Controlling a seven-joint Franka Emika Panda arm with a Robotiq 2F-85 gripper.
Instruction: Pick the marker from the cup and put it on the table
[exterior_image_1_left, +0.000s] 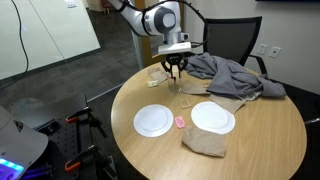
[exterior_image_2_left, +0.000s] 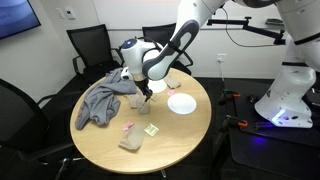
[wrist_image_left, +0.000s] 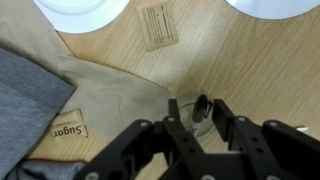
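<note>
wrist view: looking straight down into the cup, clear-walled, standing on the table at the edge of a beige napkin. dark marker upright inside, end toward the camera. gripper released, jaws apart and straddling the marker's top, with no contact visible. a sugar packet further off.

in an exterior view: gripper low over the table, between the grey cloth and the white plates. cup visible under the fingers here.

in an exterior view: gripper pointing straight down beside the grey cloth.

judged as the approach-to-grasp step, no lift yet. next move calls for: lowering a little, staying centred on the marker, clenching on its shaft without nudging the glass, then drawing straight up.
</note>
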